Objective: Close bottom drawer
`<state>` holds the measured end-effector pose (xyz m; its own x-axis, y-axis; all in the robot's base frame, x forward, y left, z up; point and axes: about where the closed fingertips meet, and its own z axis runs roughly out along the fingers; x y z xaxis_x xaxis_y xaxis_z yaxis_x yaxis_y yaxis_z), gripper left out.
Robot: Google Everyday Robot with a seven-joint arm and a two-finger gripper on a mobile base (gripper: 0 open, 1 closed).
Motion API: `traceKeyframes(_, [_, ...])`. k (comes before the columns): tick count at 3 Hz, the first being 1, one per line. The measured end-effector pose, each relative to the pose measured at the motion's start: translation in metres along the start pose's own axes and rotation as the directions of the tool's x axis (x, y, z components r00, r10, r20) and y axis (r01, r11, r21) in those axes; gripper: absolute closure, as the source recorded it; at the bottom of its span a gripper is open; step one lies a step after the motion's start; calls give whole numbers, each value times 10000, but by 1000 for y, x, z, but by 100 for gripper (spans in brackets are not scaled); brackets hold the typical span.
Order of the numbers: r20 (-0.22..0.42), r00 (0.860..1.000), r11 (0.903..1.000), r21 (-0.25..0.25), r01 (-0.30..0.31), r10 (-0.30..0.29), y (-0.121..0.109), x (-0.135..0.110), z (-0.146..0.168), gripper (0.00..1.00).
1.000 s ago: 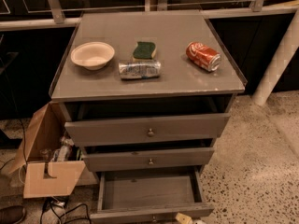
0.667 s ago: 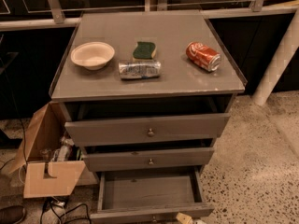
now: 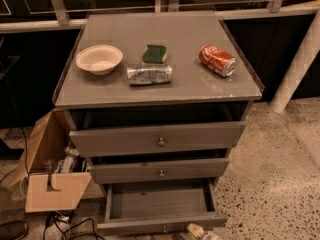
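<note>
The bottom drawer (image 3: pixel 159 203) of the grey cabinet (image 3: pixel 150 91) stands pulled far out, and its flat grey inside is bare. Its slim front panel (image 3: pixel 150 225) with a small metal knob (image 3: pixel 164 229) lies near the lower edge of the camera view. The middle drawer (image 3: pixel 160 170) and the top drawer (image 3: pixel 157 139) each stick out a little. Only a pale tip of my gripper (image 3: pixel 199 232) shows at the bottom edge, just right of the knob and in front of the panel.
On the cabinet top lie a white bowl (image 3: pixel 99 59), a green sponge (image 3: pixel 154 53), a crushed silver can (image 3: pixel 149 74) and a red cola can (image 3: pixel 217 60). An open cardboard box (image 3: pixel 52 174) and cables (image 3: pixel 65 226) sit at the left. A white post (image 3: pixel 297 64) stands at the right.
</note>
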<state>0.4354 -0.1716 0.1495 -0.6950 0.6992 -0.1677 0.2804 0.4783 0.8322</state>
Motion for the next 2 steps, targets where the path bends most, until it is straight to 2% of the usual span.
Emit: traceKeyframes(2, [-10, 10000, 9999, -139, -68, 68, 11, 0, 29, 100])
